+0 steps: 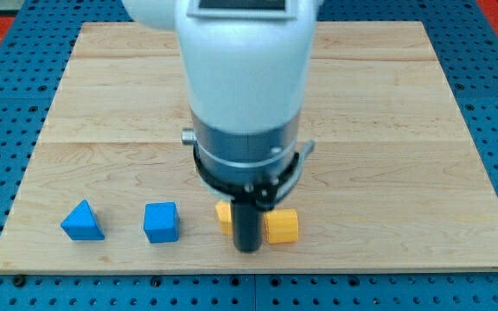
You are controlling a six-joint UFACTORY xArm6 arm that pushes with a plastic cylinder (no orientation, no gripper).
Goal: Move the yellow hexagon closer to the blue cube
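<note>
I see my tip [247, 249] down at the near edge of the wooden board [387, 130], planted between two yellow pieces. This rig has no fingers, only the dark rod, so nothing opens or closes. The yellow block [281, 226] just right of the tip looks like a squat cube or cylinder and seems to touch the rod. The yellow hexagon [223, 216] is on the tip's left, mostly hidden behind the rod, so I cannot confirm its shape or whether they touch. The blue cube [161, 222] sits to the left of that hidden yellow piece, near it with a clear gap between. Further left, well apart from the tip, lies a blue triangular block [82, 221]. All four blocks form a row along the near edge.
</note>
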